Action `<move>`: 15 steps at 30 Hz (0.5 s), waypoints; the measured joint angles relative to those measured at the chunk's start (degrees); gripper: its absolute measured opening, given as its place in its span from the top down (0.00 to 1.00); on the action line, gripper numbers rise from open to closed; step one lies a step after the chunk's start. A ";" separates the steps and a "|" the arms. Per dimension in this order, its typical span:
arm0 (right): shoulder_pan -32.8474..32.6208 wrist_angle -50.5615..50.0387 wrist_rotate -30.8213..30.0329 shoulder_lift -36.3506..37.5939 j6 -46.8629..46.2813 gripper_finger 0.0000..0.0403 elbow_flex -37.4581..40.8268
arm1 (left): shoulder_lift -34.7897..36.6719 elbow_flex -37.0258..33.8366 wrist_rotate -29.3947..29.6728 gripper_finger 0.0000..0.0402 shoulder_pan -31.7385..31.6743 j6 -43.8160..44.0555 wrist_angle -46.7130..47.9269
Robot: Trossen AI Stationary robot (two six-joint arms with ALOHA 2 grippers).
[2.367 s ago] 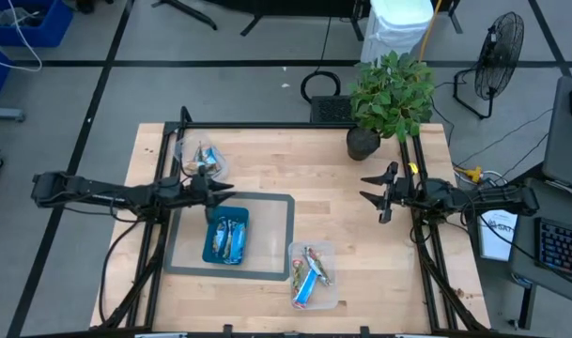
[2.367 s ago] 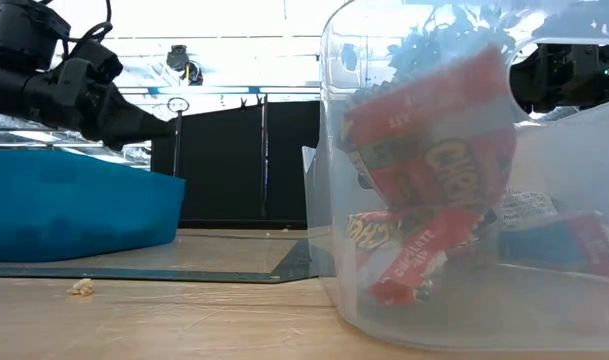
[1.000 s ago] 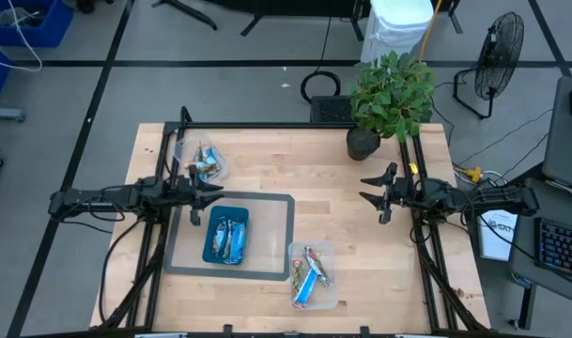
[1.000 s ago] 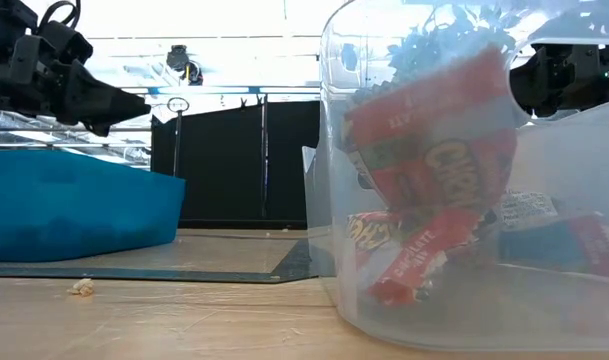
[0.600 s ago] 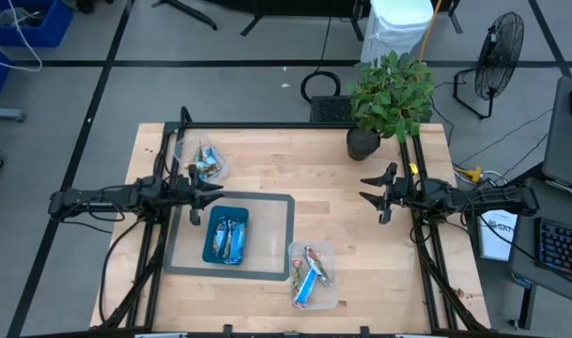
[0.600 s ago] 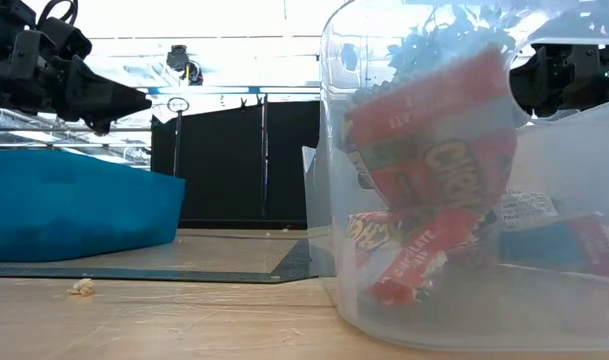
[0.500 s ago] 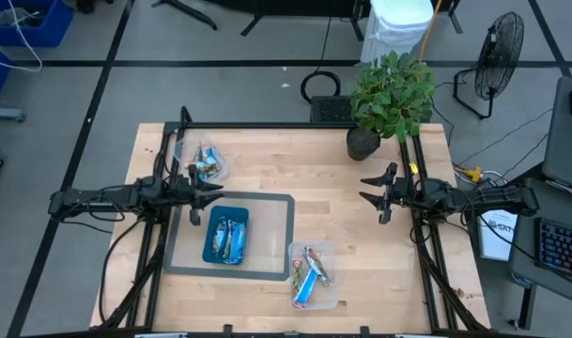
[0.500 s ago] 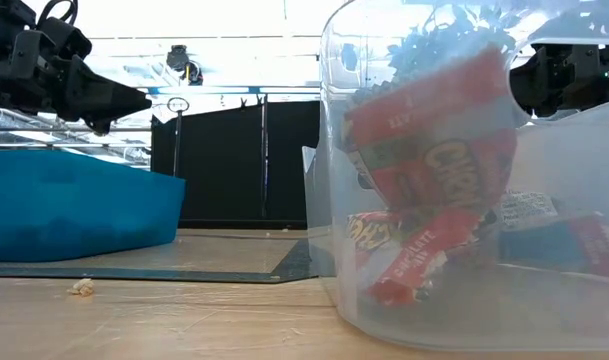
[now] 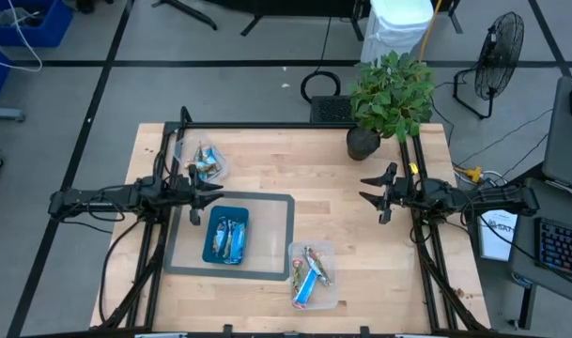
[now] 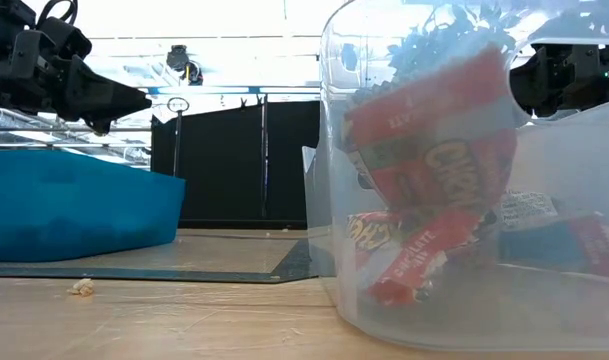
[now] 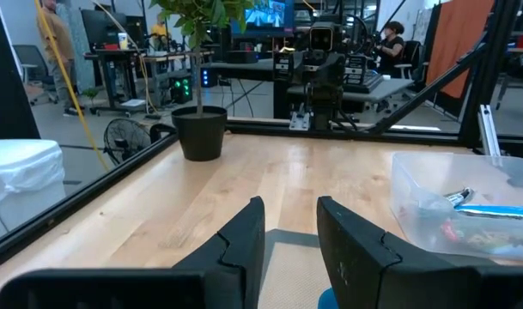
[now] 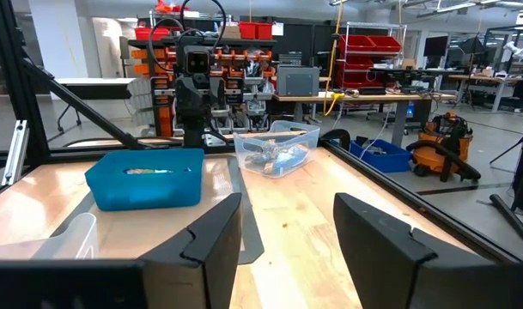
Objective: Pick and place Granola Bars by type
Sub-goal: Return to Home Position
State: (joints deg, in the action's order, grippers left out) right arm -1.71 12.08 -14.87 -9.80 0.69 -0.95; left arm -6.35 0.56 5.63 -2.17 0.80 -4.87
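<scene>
Two arms, both empty. The left gripper [image 9: 208,194] hangs at centre-left of the high view, just above the teal tray [image 9: 208,255] and below the upper clear tub [image 9: 222,171]. Its fingers are a modest gap apart with nothing between them. The right gripper [image 9: 372,195] sits centre-right over bare wood, fingers part open, nothing held. I see no Granola Bars [image 9: 227,235] loose on the table [image 9: 342,235]. Blue ones lie in the teal tray, a mixed handful in the upper clear tub, and red ones plus a blue one in the lower clear tub [image 9: 293,249] at bottom centre. Sorting looks done, so homing is the right call. For the left arm I'd go up first, then retract, since both containers sit just beside its fingers. I'd leave the fingers as they are and move slowly. The right arm has free space and needs little care. The wrappers are glossy crinkled foil, slippery, in flat pillow shapes. The tubs are thin clear plastic with rounded corners, probably light enough to skid on a nudge. The tray is opaque and stiff with straight walls, and it sits on a grey mat [image 9: 276,235]. The tabletop is pale smooth wood with a small crumb [image 10: 81,288] at lower left of the low view.
</scene>
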 joint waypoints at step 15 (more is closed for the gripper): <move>0.00 0.00 0.00 -0.02 0.00 0.56 0.00 | 0.00 0.02 0.02 0.72 0.00 0.13 -0.08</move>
State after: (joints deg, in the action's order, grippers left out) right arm -1.72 12.08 -14.87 -9.82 0.69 -0.95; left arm -6.35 0.58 5.65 -2.17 0.93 -4.95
